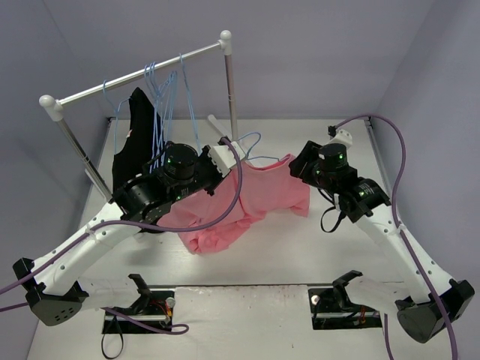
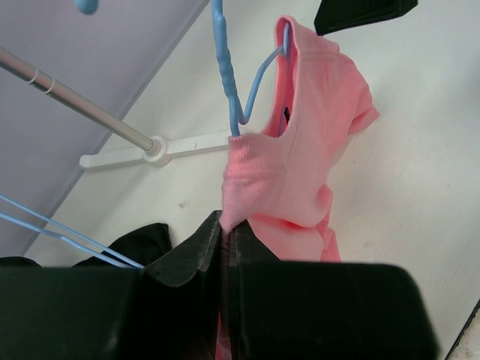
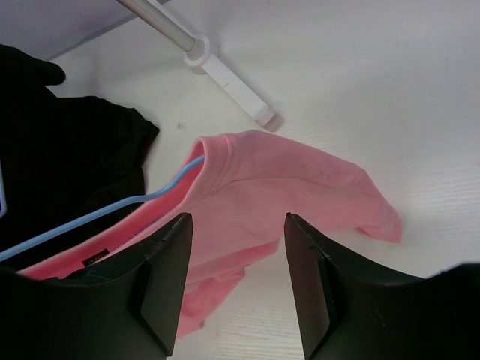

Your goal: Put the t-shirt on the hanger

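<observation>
The top view looks down from behind the arms over the whole bench (image 1: 285,255). Each wrist view looks closely past the left tool (image 2: 226,221) or right tool (image 3: 236,219), sharing the t-shirt (image 3: 300,187) just ahead.

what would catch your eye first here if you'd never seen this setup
The salmon-pink t-shirt mid-table, pinched in the shut left gripper, with a light-blue hanger poking into its neck. Then the right gripper, jaws open at the shirt's right edge, and the rack at the back left holding a black garment and spare blue hangers.
</observation>
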Controlling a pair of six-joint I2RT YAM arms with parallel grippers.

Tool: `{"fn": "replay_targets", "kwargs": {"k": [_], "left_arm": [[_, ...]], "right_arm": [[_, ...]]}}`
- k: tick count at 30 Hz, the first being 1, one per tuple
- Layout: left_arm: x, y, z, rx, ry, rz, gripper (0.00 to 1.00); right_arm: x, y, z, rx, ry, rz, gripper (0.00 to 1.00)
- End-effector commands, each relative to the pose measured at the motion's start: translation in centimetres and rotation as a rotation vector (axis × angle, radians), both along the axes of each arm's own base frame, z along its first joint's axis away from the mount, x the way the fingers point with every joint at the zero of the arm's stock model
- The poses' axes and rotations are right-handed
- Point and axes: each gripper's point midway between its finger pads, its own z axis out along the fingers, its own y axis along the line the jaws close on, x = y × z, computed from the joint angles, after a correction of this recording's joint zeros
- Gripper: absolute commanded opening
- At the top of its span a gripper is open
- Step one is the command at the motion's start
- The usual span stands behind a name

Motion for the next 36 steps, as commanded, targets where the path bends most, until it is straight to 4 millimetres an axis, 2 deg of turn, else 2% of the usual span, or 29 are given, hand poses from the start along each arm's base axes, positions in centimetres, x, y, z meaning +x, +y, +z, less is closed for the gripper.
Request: {"fn": "replay_targets", "kwargs": {"k": [1, 12, 16, 20, 29, 36], "left_arm": [[0.5, -0.4, 3.8, -0.137, -0.069, 0.017, 0.0], [0.1, -0.4, 3.8, -0.142, -0.065, 0.003, 0.0], [0.1, -0.3, 3.9, -0.142, -0.07, 0.002, 0.0], [0.1, -0.3, 3.9, -0.134, -0.074, 0.004, 0.0], [0.3, -0.3, 3.6, -0.124, -0.074, 0.008, 0.0], [0.2, -0.5, 3.7, -0.128, -0.071, -0.002, 0.0]], "right_arm": [[1.6, 1.4, 2.0, 0.131, -0.076, -0.029, 0.5], [2.6, 2.9, 2.3, 0.214, -0.097, -0.029, 0.51], [2.8, 3.6, 1.9, 0.227, -0.082, -0.014, 0.51], [2.6, 4.1, 1.1, 0.231, -0.069, -0.01, 0.5], [1.6, 4.2, 0.2, 0.255, -0.06, -0.022, 0.37], [1.8, 4.3, 0.4, 0.258, -0.07, -0.023, 0.4]]}}
